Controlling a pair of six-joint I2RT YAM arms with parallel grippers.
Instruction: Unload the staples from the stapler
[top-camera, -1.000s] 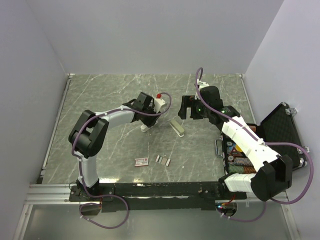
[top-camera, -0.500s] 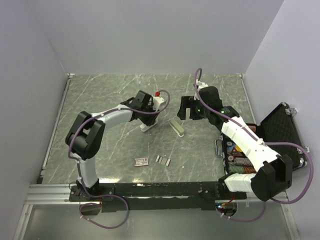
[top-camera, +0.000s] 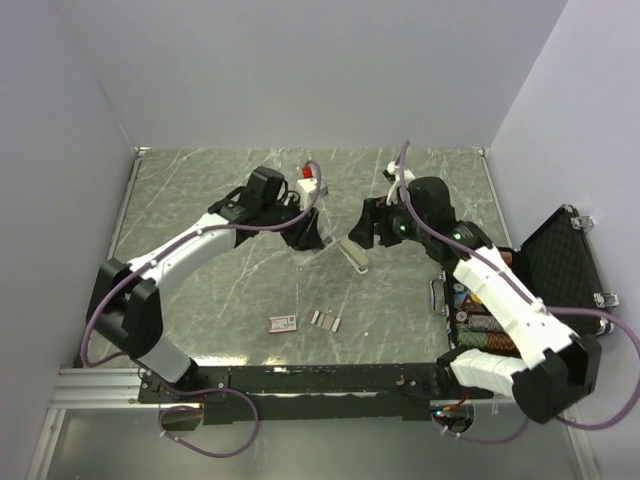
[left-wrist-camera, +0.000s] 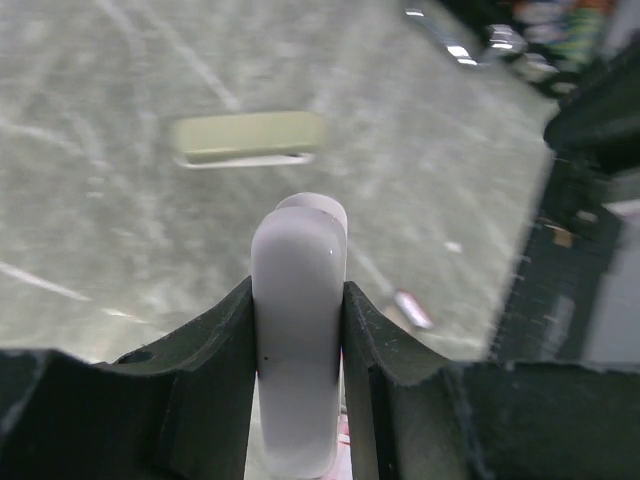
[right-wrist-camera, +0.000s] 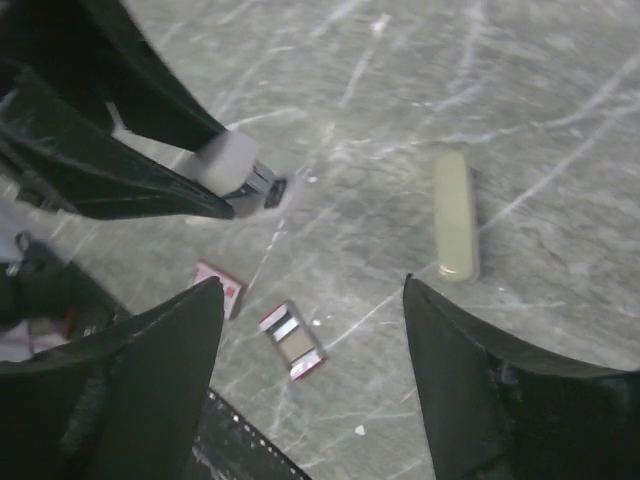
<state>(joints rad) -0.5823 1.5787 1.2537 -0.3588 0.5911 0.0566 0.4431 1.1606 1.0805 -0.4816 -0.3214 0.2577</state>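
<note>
Two grippers share the work. In the left gripper the fingers are clamped on the white stapler, which seems lifted off the table, its rounded end poking out past the fingertips. Just ahead of that end a beige oblong piece lies flat, apart from the stapler.

Across from it the right gripper hangs with its jaws spread and nothing between them. It faces the stapler's metal tip, and the beige piece lies low off to one side.

Farther back, toward the arm bases and well apart from both grippers, a small open tray of silvery staples lies just beside a little red-and-white box. Farthest out, past the right arm, stands an open black case.

Whether any staples sit inside the stapler cannot be told. The step in hand, as I judge it, is presenting the stapler's tip to the free gripper. Next, the right gripper must line up on that narrow metal end and pinch lightly while the left holds firm.
</note>
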